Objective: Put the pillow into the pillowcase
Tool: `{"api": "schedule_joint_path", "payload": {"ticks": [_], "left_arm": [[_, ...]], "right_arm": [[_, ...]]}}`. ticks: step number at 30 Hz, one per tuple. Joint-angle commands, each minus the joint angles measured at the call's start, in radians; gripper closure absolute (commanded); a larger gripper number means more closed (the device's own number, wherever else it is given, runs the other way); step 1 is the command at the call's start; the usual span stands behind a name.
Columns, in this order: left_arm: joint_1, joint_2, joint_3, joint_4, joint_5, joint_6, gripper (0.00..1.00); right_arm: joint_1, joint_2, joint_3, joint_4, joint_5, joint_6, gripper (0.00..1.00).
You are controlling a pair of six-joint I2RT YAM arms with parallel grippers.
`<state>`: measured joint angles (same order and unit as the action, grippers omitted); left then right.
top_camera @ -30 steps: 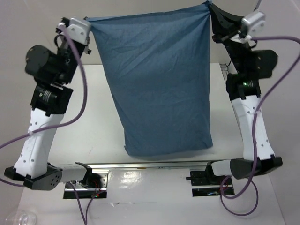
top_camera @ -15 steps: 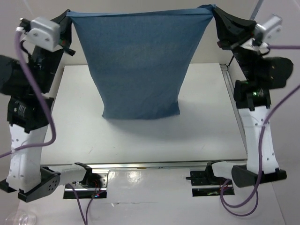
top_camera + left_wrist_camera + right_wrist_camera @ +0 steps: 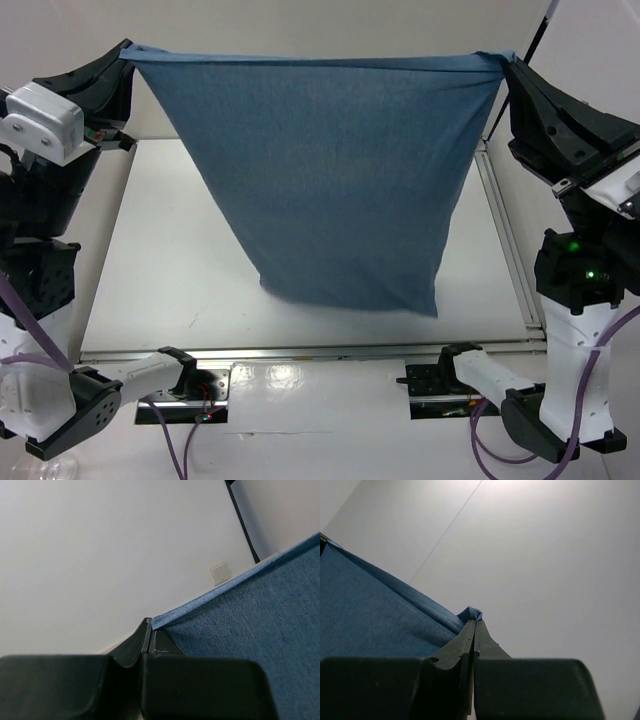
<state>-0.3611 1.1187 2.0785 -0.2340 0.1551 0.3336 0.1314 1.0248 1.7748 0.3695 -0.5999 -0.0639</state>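
the left gripper (image 3: 124, 54) and the right gripper (image 3: 506, 64) each have their fingers pressed together on one top corner of the pillowcase (image 3: 330, 180). between them the top hem is pulled into a tight, nearly level line, high over the far edge of the tabletop (image 3: 170, 250). the blue sack hangs from that line and narrows downward. its bottom edge sits toward the near edge of the tabletop, a little right of the middle. whether it brushes the surface or hangs free of it, i cannot tell.

the pillow is nowhere in sight. the lower part of the sack looks flat rather than rounded, so my guess is the pillow is not inside yet, and no cream fabric shows to suggest otherwise.

risks from here, as i judge them: both wrist views show only a small fold of thin cloth caught at the very tips, so a further pull outward or a jerk could drag a corner free. the sack would then swing from one arm. a hem stretched this tight also strains the seam.

no brand, label or readable writing appears anywhere. the small white wall plate (image 3: 219, 572) in the left wrist view is blank.
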Motion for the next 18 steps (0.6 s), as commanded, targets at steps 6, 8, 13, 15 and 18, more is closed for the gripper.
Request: {"api": "schedule_joint_path", "payload": {"ticks": [6,8,13,15,18], "left_arm": [[0.021,0.036,0.074,0.188,-0.183,0.061,1.0],[0.021,0.059,0.016,0.214,-0.195,0.061,1.0],[0.021,0.096,-0.217,0.341,-0.195,0.084,1.0],[0.03,0.131,-0.299,0.369,-0.195,0.07,1.0],[0.071,0.222,-0.379,0.401,-0.148,0.007,1.0]], "right_arm": [[-0.013,0.107,0.006,0.13,0.153,-0.039,1.0],[-0.013,0.151,-0.046,0.15,0.164,-0.051,1.0],[-0.013,0.267,-0.172,0.158,0.164,-0.037,1.0],[-0.013,0.346,-0.196,0.135,0.164,-0.002,1.0],[-0.013,0.481,-0.225,0.105,0.176,0.032,1.0]]}}
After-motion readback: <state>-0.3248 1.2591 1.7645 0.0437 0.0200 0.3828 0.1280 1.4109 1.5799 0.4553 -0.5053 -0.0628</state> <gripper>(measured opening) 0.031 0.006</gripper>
